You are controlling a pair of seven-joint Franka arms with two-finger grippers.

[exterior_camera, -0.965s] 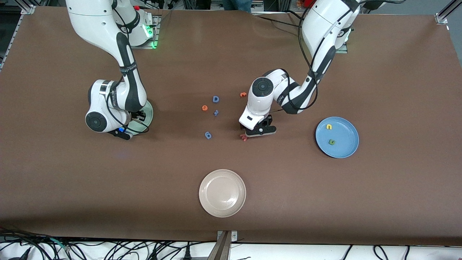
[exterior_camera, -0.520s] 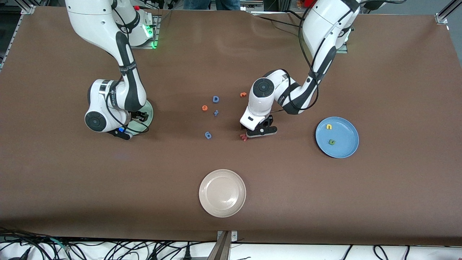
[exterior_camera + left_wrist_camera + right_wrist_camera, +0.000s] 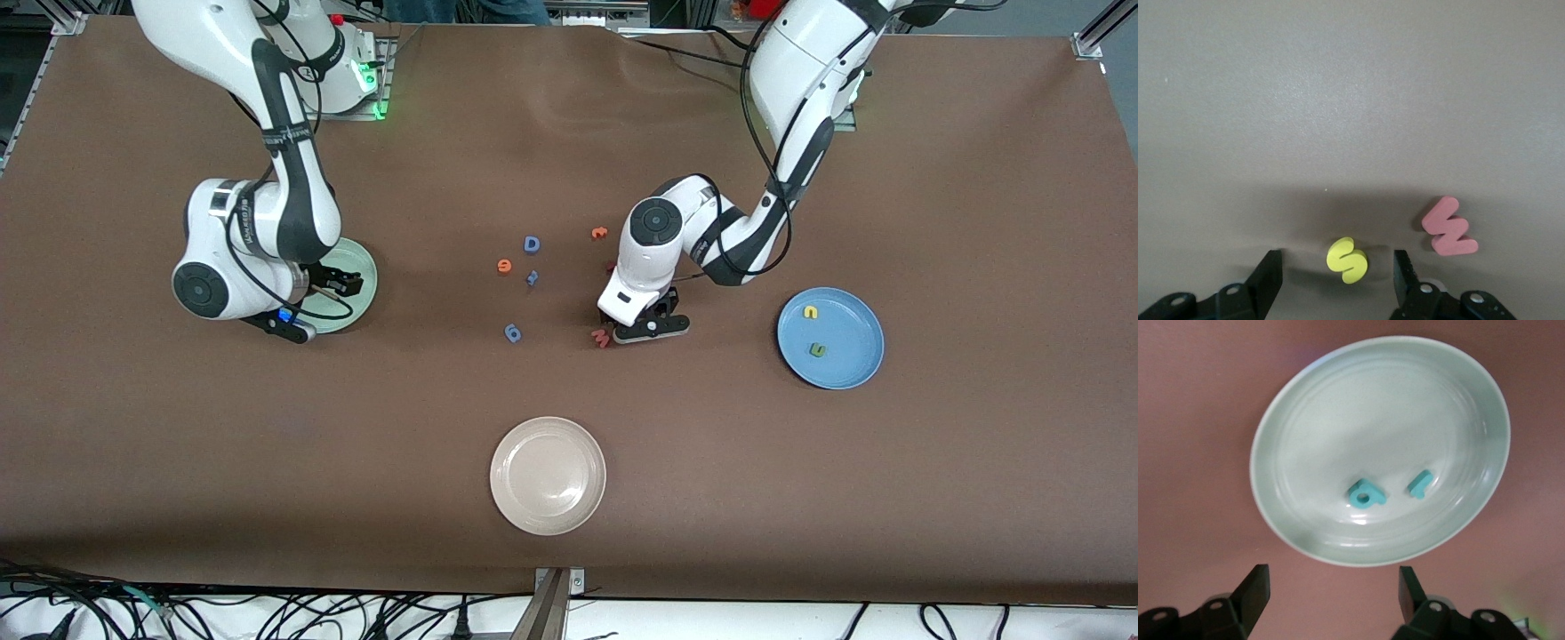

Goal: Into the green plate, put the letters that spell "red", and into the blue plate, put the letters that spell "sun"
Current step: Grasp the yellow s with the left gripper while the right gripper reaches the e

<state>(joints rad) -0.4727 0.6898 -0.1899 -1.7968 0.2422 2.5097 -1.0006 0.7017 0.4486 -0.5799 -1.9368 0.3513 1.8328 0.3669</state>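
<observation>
Front view: left gripper low on the counter; u and n already in the blue plate

Left wrist: fingers spread, straddling s to pinch it

Right wrist: right gripper spread, empty above green plate holding d, r

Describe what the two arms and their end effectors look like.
Both arms are glossy white with black joint bands and round dark joint caps. Loose black cables run along each. The left end effector and the right end effector are black with two fingers; a small blue light glows near the right one.
</observation>
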